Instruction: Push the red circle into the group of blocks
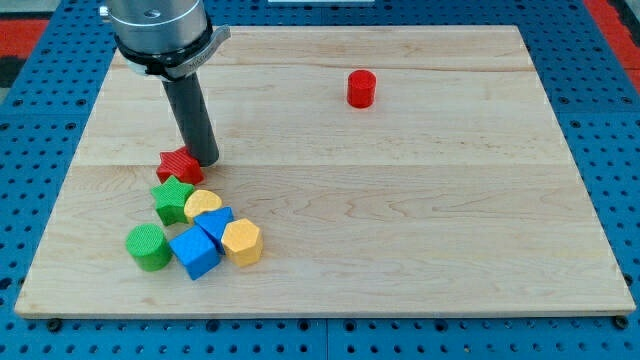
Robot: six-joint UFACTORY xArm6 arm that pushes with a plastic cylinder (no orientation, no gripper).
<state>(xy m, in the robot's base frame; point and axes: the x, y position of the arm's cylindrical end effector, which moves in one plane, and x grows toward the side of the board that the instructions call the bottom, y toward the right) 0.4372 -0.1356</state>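
My tip (204, 158) rests on the wooden board (420, 250) toward the view's left, at the lower end of a straight dark rod; there are no jaws on it to open or close, and it holds nothing.

Furthest toward the view's left, well below the tip and to its left, stands the green cylinder (148, 247), at the left edge of the cluster. Just above and to the right of it is the green star (173, 198), below the tip and slightly to its left. The red star (179, 165) sits right beside the tip on its left, touching it or very nearly so, with the green star just beneath.

Directly below the tip lies the yellow block (203, 204), rounded on top, its exact shape hard to make out, pressed against the green star. Beneath that come two blue blocks: a blue cube (194, 252) lower down and a smaller blue block (216, 225) just above it. On the cluster's right edge, below the tip and to its right, is the yellow hexagon (242, 241), touching the blue blocks.

The red circle (361, 88) stands alone, well apart from the tip, far to its right and toward the view's top, distant from the group.
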